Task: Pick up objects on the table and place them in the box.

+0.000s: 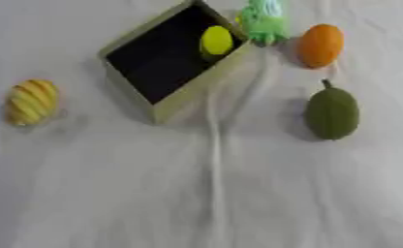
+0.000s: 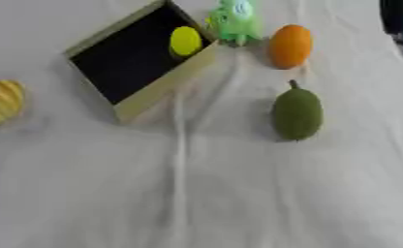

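**One yellow piece in the box, four things lying around it**

A white cloth (image 1: 239, 193) covers the worktop, with a long raised fold running from the near edge up toward the box. The box (image 1: 181, 94) sits askew in the far left half, a shallow tan-walled tray with a black floor, one corner pointing toward the robot. Inside it, close to the far right wall, lies a small yellow rounded object (image 1: 216, 40).

Just beyond the box's far right corner stands a light green toy (image 2: 235, 20), touching or nearly touching the wall; its shape cannot be made out further. To the right of that lies an orange fruit (image 1: 321, 45), apart from the toy. Nearer the robot, and below the orange fruit, rests a dark green fruit (image 1: 331, 113) with a short stem pointing away, oval and lying on the cloth. Well to the left of the box, close to the left edge, lies a yellow and orange striped object (image 1: 30, 102), alone.

In the right eye view a dark shape shows at the upper right corner; what it is cannot be told. Neither hand can be made out in either view, so whether they are open or closed cannot be told
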`<action>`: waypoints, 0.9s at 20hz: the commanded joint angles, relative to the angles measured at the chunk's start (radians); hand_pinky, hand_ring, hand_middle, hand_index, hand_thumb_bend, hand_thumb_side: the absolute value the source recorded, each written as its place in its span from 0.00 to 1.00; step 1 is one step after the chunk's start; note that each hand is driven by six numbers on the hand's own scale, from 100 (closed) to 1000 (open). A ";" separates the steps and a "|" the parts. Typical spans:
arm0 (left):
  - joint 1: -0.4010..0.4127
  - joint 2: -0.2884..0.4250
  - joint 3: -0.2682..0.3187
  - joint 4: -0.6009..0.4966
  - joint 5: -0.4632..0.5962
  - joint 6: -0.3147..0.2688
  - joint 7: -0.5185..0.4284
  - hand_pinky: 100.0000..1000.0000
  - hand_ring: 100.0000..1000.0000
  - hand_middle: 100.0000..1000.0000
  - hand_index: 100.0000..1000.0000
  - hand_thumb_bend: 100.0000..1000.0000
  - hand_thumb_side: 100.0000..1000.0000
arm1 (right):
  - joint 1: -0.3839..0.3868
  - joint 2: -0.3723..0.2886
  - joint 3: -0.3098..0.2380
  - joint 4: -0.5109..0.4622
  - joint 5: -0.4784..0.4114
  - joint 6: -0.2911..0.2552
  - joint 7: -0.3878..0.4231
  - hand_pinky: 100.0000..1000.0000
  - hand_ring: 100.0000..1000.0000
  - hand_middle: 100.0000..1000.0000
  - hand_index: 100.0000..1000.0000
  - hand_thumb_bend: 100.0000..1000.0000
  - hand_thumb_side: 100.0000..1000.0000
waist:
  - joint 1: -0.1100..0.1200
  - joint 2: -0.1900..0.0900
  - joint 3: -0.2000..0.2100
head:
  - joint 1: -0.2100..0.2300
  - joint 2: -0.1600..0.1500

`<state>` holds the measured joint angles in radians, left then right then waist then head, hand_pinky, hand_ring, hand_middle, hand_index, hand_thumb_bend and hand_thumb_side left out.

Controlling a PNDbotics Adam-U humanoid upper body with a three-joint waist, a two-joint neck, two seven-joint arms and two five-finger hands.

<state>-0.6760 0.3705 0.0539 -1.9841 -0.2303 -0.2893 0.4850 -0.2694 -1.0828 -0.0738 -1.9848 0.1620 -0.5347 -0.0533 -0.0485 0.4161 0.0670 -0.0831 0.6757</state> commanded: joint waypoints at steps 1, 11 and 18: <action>-0.005 0.032 0.008 -0.016 -0.003 0.004 0.000 0.68 0.71 0.71 0.83 0.40 0.36 | 0.027 -0.101 0.009 -0.015 0.065 -0.021 0.045 0.83 0.88 0.78 0.85 0.16 0.62 | -0.001 -0.027 -0.003 | 0.007 -0.014; -0.002 0.037 0.002 -0.016 0.000 0.007 -0.006 0.68 0.71 0.71 0.83 0.40 0.36 | 0.069 -0.160 0.081 -0.015 0.121 -0.022 0.156 0.84 0.89 0.79 0.85 0.22 0.55 | -0.003 -0.025 -0.002 | 0.015 -0.024; -0.005 0.032 0.001 -0.016 0.003 0.006 -0.008 0.68 0.71 0.71 0.83 0.40 0.36 | 0.025 -0.161 0.131 -0.015 0.106 0.012 0.241 0.85 0.90 0.79 0.85 0.23 0.51 | -0.002 -0.024 0.008 | 0.002 -0.023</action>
<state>-0.6693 0.3796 0.0524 -1.9841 -0.2303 -0.2814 0.4771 -0.2347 -1.2025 0.0611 -1.9853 0.2751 -0.5278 0.1744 -0.0518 0.4161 0.0756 -0.0760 0.6662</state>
